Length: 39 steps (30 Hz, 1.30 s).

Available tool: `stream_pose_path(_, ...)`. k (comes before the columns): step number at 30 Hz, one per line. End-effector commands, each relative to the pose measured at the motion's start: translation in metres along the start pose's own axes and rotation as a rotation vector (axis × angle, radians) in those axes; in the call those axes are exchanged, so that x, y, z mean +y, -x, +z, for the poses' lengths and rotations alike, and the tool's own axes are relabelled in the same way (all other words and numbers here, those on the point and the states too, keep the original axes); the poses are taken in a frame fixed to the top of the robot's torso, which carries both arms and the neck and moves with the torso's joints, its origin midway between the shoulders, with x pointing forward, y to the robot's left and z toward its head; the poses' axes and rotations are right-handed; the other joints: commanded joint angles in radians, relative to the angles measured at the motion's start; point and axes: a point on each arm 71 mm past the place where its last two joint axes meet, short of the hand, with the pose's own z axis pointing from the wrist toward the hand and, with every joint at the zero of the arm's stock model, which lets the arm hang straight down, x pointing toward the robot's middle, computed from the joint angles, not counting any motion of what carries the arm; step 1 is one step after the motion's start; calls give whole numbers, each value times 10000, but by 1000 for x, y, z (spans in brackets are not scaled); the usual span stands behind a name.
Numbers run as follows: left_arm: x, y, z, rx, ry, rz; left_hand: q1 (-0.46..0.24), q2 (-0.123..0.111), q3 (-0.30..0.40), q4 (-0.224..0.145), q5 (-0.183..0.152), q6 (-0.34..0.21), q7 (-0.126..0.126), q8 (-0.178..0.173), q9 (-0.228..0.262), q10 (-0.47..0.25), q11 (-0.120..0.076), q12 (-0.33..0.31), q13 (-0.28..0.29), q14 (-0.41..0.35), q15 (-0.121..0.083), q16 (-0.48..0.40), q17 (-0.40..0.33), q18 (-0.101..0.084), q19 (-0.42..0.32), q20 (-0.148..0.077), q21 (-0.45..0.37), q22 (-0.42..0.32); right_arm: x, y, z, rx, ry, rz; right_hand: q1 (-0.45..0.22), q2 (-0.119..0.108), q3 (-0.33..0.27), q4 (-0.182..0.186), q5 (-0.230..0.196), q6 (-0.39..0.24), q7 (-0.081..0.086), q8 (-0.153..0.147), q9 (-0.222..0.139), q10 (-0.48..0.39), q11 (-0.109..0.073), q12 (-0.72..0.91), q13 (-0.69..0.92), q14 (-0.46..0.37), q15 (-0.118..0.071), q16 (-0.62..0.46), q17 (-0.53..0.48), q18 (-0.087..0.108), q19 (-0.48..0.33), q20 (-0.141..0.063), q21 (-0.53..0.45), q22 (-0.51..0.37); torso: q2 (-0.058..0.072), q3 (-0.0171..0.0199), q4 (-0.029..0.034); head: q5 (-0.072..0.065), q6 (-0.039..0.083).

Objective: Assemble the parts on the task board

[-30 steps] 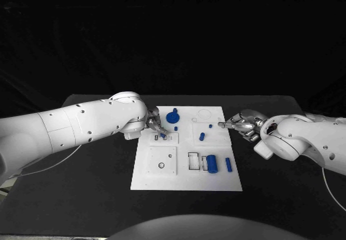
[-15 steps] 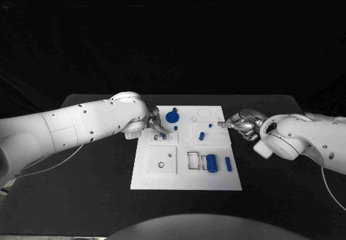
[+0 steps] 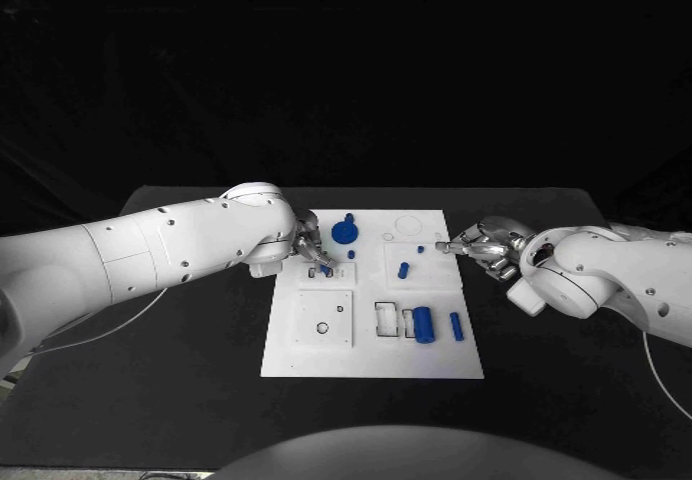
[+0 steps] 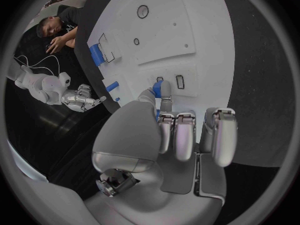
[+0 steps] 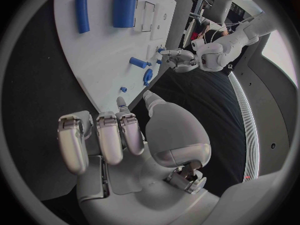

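Observation:
The white task board (image 3: 372,355) lies in the middle of the black table. My left hand (image 3: 312,254) is over the board's far left part and pinches a small blue piece (image 4: 159,89) between thumb and a finger, right by two small slots (image 4: 180,81). My right hand (image 3: 485,249) hovers at the board's far right edge with its fingers closed and nothing in them; a small blue stud (image 5: 124,89) sits just ahead of its fingertips (image 5: 121,103). A blue knob (image 3: 345,234), a short blue peg (image 3: 404,270), a thick blue cylinder (image 3: 424,326) and a thin one (image 3: 457,327) are on the board.
A raised white square plate (image 3: 325,320) with small holes takes up the board's near left. An empty rectangular frame (image 3: 387,320) sits beside the thick cylinder. Black table surface (image 3: 173,370) surrounds the board on all sides.
My right hand has stayed where it was, at the board's right edge. The left hand has barely moved and still holds the small blue piece.

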Motion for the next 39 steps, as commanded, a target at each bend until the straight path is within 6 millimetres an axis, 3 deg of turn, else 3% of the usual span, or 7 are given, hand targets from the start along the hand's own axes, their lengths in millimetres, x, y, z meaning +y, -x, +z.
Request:
stream_pose_path(1, -2, -2, 0, 212, -154, 188, 192, 89, 93, -49, 38, 189, -145, 24, 16, 1112, -95, -58, 2602, 1059, -10, 26, 2632, -75, 1052, 18, 24, 2633, 0, -2, 0, 122, 37, -55, 5, 89, -24, 42, 66, -26, 24, 64, 12, 1049, 36, 28, 2635, 1061, 81, 41, 2631, -67, 1047, 64, 45, 2634, -7, 6, -11, -10, -31)
stream_pose_path(4, -1, -1, 0, 209, -137, 185, 194, 85, 96, -49, 37, 188, -144, 22, 18, 1112, -94, -58, 2602, 1059, -10, 26, 2632, -75, 1052, 19, 24, 2633, 0, -2, 0, 121, 31, -52, 5, 89, -24, 42, 66, -26, 24, 64, 12, 1049, 36, 28, 2635, 1061, 81, 41, 2631, -67, 1047, 64, 45, 2634, -4, 9, 15, -27, -25)
stream_pose_path(14, -3, -1, 1, 128, -220, 180, 197, 87, 107, -46, 37, 186, -143, 17, 19, 1112, -93, -58, 2602, 1059, -11, 26, 2632, -75, 1052, 20, 24, 2633, 0, -2, -1, 120, 38, -51, 8, 93, -34, 48, 67, -35, 35, 70, 15, 1049, 48, 28, 2635, 1061, 92, 41, 2631, -67, 1047, 74, 45, 2634, -9, 4, -13, -22, -4)
stream_pose_path(26, -6, -2, 2, 225, -259, 224, 223, 98, 157, -46, 41, 173, -138, -4, 27, 1112, -89, -58, 2602, 1059, -12, 26, 2632, -75, 1052, 26, 24, 2633, 0, -2, -1, 117, 28, -49, 8, 93, -34, 48, 67, -35, 35, 70, 15, 1049, 48, 28, 2635, 1061, 92, 41, 2631, -67, 1047, 74, 45, 2634, 3, 6, 10, -47, -20)
stream_pose_path(39, -5, -3, 3, 313, -190, 196, 221, 99, 166, -40, 34, 170, -134, -9, 29, 1112, -86, -58, 2602, 1059, -12, 26, 2632, -75, 1052, 27, 24, 2633, 0, -2, -1, 110, 26, -46, 8, 93, -34, 48, 67, -35, 35, 70, 15, 1049, 48, 28, 2635, 1061, 92, 41, 2631, -67, 1047, 74, 45, 2634, -12, 0, -8, -59, -53)
